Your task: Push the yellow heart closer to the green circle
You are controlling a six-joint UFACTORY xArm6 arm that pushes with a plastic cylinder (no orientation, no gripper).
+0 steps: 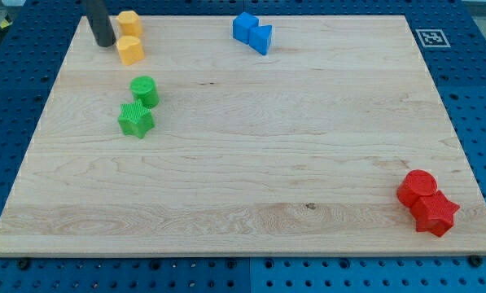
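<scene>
Two yellow blocks sit at the view's top left, touching each other. The lower one (130, 50) looks like the yellow heart; the upper one (129, 22) looks like a hexagon. The green circle (145, 89) lies a short way below the heart, with a gap between them. My tip (104, 44) rests on the board just left of the two yellow blocks, close to the heart but apart from it.
A green star (135, 120) touches the green circle from below. Two blue blocks (252, 32) sit together at the top centre. A red circle (418, 185) and a red star (435, 213) sit at the bottom right. The wooden board (251, 163) has blue pegboard around it.
</scene>
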